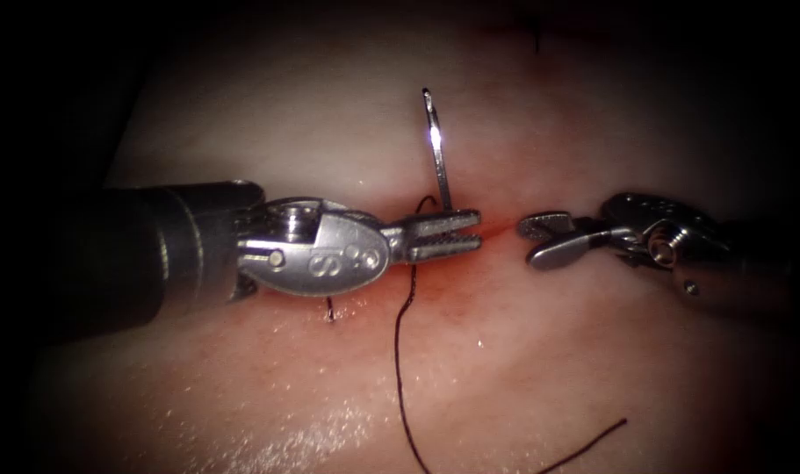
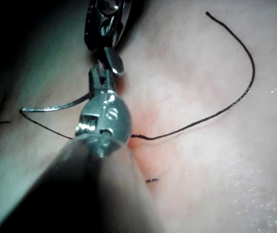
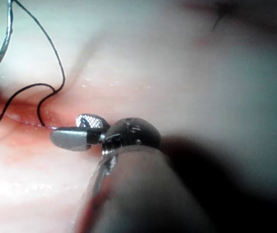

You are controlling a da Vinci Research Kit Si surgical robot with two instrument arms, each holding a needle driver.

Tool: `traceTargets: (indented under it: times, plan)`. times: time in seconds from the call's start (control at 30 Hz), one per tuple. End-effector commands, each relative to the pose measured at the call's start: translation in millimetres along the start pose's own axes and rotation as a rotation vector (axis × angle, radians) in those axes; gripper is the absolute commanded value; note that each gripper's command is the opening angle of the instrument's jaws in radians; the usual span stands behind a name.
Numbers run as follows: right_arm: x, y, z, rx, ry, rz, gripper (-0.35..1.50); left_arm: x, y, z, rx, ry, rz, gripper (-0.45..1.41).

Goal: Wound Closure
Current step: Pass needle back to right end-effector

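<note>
Between my left gripper [image 1: 457,235], clamped on the needle [image 1: 436,145] low on its curve, clear of the tissue [image 1: 593,369], and my empty, parted right gripper [image 1: 542,239], the cut [image 1: 498,230] lies unclosed, thread [image 1: 401,351] trailing.

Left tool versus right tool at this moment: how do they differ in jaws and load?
The left tool has shut jaws gripping the needle near its lower end; the right tool has open jaws holding nothing. Left comes in over the cut's left part, right over its right part. Both hang above the tissue.
</note>
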Motion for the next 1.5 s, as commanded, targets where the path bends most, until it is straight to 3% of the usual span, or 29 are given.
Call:
traceTargets:
  times: [0.03,0.23,0.37,0.6,1.5]
  plan:
    - [1.4,-0.5,1.2,0.013,0.015,0.066,0.74,-0.6,0.5,0.9,0.000,-0.002,0.010,-0.45]
    - [3.0,-2.0,2.7,0.010,0.034,0.185,1.21,-1.5,2.5,1.3,0.013,-0.015,0.099,-0.45]
    - [2.9,-2.3,4.3,0.002,0.046,0.232,1.33,-1.4,2.9,1.6,0.022,-0.040,0.166,-0.45]
    - [2.8,-2.7,6.4,-0.008,0.058,0.239,1.21,-0.5,3.3,2.1,0.036,-0.087,0.238,-0.45]
    - [3.4,-3.9,9.3,-0.039,0.049,0.199,1.18,0.5,4.3,3.6,0.005,-0.146,0.305,-0.45]
